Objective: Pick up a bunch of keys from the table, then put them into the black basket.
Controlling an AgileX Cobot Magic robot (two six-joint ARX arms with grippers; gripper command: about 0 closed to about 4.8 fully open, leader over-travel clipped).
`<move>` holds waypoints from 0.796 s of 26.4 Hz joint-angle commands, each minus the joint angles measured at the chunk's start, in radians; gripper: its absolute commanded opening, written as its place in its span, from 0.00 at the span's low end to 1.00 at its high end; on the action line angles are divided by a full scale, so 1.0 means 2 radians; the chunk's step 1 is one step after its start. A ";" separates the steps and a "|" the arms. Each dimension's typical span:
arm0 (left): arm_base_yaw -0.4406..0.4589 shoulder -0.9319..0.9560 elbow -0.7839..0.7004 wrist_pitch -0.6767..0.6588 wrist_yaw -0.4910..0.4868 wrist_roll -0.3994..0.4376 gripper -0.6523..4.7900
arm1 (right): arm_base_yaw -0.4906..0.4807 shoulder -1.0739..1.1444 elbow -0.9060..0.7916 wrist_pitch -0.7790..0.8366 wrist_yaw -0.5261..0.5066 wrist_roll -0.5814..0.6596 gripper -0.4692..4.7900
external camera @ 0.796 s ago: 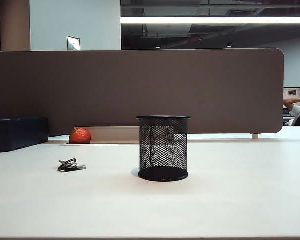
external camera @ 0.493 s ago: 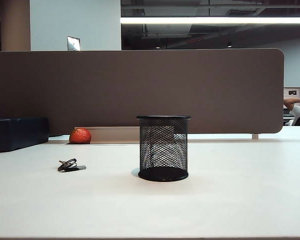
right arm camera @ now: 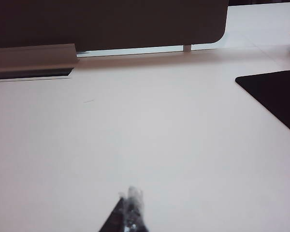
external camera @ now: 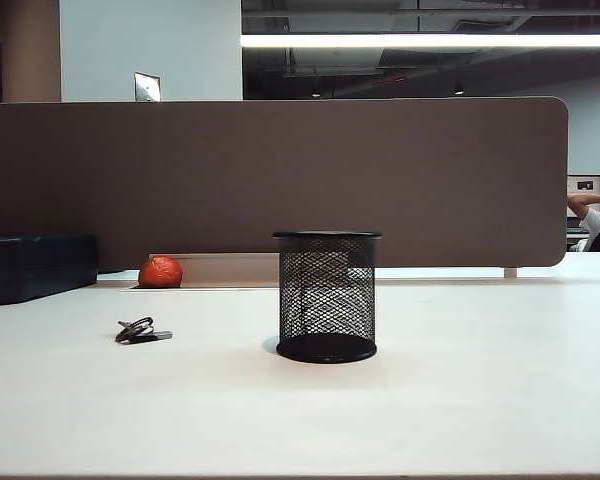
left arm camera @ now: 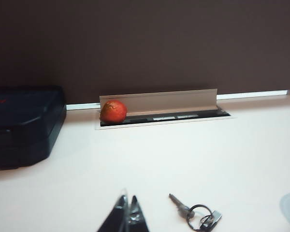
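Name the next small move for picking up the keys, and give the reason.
Probably open the left gripper and ease it toward the bunch of keys. Its jaws are shut and empty, the keys lie on the table well below and ahead of it, outside the black basket. The right gripper, also shut, sees mostly bare table.

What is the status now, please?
Left claw shut, empty, high above the table, short of the bunch of keys. Right claw shut, empty, over bare table. Keys lie left of the black basket. Nothing between them.
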State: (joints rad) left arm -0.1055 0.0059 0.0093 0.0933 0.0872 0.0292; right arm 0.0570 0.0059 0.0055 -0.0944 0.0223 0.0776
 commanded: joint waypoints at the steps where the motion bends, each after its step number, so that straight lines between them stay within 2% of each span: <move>1: 0.000 0.000 0.014 0.021 0.005 -0.047 0.13 | 0.001 0.000 0.003 0.033 -0.024 0.004 0.08; 8: 0.000 0.000 0.054 0.021 0.039 -0.048 0.35 | 0.001 0.001 0.030 0.025 -0.045 0.041 0.08; 15: 0.000 0.000 0.098 -0.003 0.051 -0.048 0.35 | 0.001 0.001 0.088 -0.032 -0.053 0.062 0.08; 19: 0.000 0.001 0.123 -0.035 0.060 -0.048 0.35 | 0.001 0.002 0.129 -0.064 -0.073 0.068 0.08; 21: 0.000 0.001 0.144 -0.072 0.074 -0.049 0.35 | 0.001 0.002 0.164 -0.088 -0.079 0.068 0.08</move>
State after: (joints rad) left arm -0.1055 0.0059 0.2756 -0.0097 0.2142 -0.0685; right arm 0.0574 0.0067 0.3042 -0.2535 -0.1268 0.2100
